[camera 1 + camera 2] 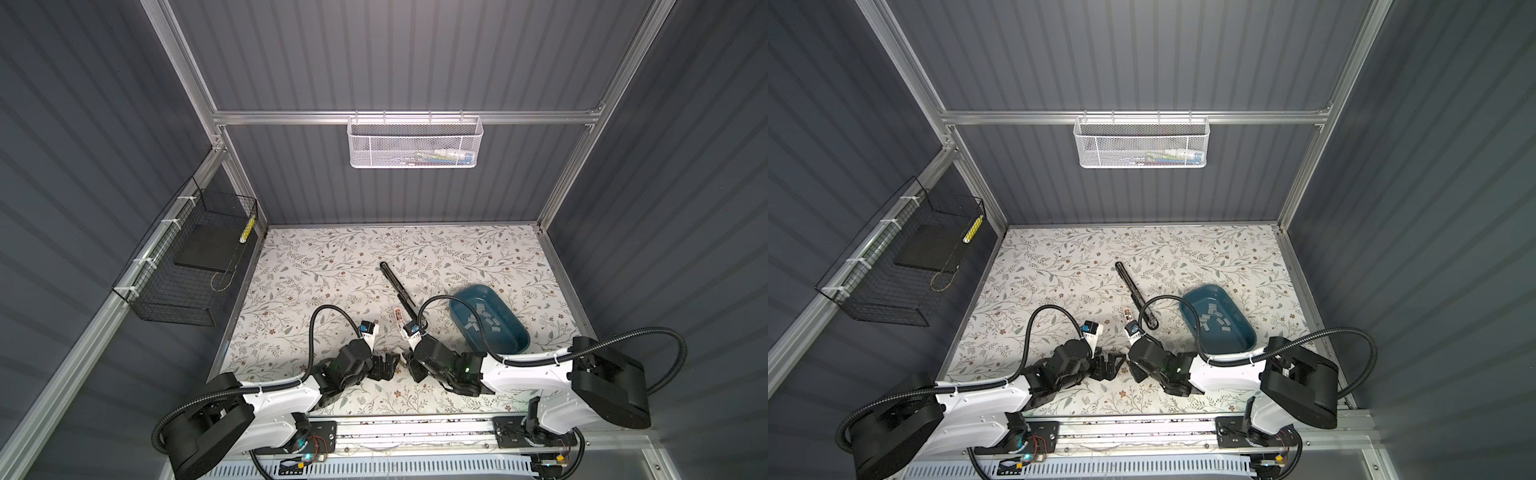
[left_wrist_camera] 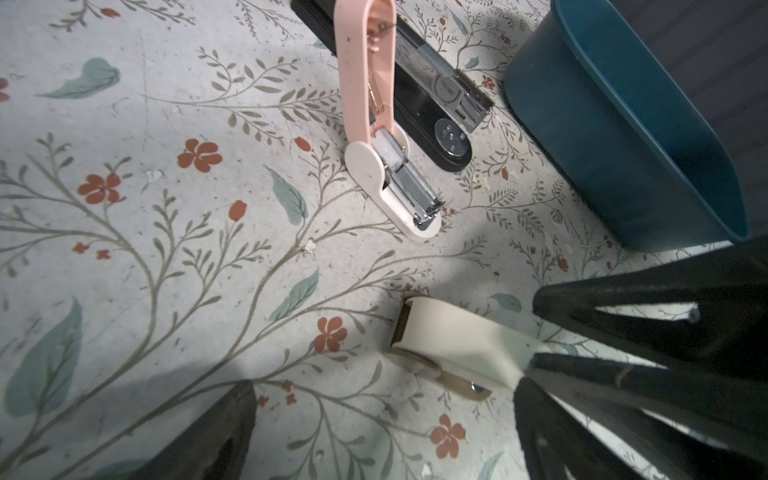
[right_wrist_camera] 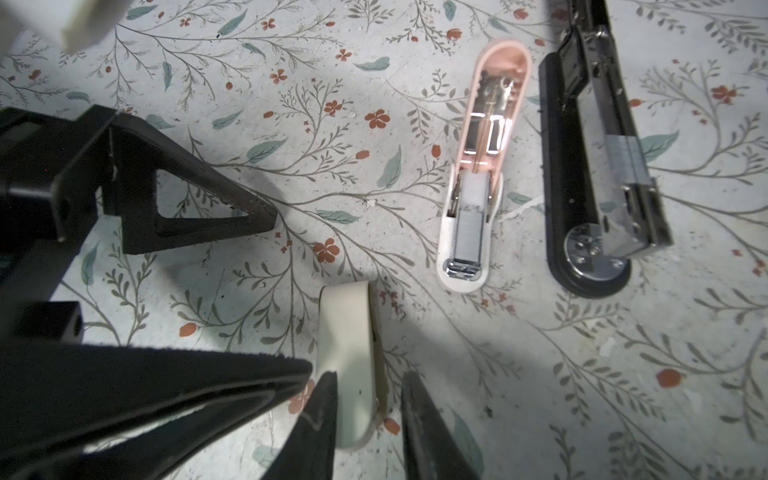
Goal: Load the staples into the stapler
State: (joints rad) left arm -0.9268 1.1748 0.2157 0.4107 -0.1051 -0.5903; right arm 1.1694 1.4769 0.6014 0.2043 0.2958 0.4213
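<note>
Right wrist view | right end effector (image 3: 369, 378) straddled cream plastic stapler (image 3: 345, 328), clamp unclear | left end effector (image 3: 289, 295) spread wide

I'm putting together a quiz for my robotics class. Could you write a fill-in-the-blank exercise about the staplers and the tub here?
___ staplers lie on the floral table. The pink stapler and the black stapler both lie hinged ___. The right gripper has its jaws either side of the cream stapler, the only one that is ___. The blue tub beside the black stapler holds the ___.
Missing: three; open; closed; staples.
</note>
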